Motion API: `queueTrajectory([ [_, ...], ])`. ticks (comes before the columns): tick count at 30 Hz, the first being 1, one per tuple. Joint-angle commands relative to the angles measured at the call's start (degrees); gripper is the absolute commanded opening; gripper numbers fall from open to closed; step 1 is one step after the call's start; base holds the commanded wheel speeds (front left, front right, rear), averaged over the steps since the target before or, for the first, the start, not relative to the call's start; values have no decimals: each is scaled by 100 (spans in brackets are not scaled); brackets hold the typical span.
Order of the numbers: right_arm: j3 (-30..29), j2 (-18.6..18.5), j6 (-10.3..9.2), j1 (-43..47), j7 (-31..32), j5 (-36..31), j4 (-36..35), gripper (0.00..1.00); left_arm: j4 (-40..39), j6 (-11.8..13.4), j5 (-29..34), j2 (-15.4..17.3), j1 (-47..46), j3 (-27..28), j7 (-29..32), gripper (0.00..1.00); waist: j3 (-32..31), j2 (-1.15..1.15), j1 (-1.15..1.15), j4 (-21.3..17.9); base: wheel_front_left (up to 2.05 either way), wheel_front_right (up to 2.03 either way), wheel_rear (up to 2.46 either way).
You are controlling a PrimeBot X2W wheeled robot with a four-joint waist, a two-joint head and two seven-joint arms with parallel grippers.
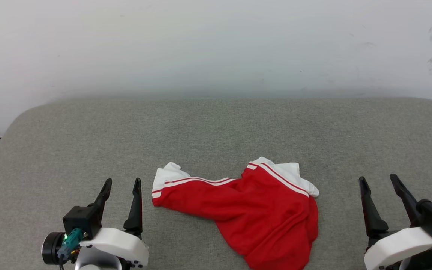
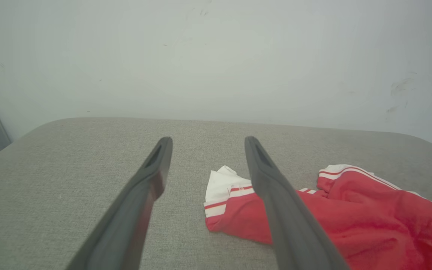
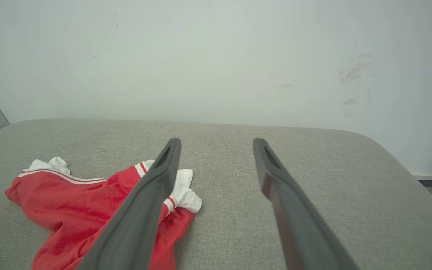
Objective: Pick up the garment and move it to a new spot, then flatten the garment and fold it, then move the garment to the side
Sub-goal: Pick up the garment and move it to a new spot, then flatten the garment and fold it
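The garment lies crumpled on the grey padded surface between the arms (white ends farthest away), and its near end seems to run out of the head view. The left gripper hangs just beside one sleeve, spread wide and empty. The right gripper stands apart, likewise wide and empty.

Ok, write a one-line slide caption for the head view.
Crumpled red-and-white garment on grey fabric surface, untouched between left gripper and right gripper, both with fingers spread open.

Bare test room or lab (hard to tell which), grey fabric-covered table, scuffed white wall
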Motion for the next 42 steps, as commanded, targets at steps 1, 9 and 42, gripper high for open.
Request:
queueTrajectory([
  [1, 1, 7, -3, 55, -5, 26, -29, 100, -33, 29, 1, 14, 62, 4, -37, 100, -1, 0, 1, 0, 0, 0, 0],
  [9, -182, 5, -4, 42, 132, -99, 48, 100, -62, -19, 64, 11, -93, -27, -41, 100, 63, 0, 1, 53, 0, 0, 0],
  [42, 1867, -1688, -3, -3106, 3974, 1625, 3455, 100, -274, -615, 788, -987, -789, 220, -32, 100, 1527, 0, 1, 1107, 0, 0, 0],
])
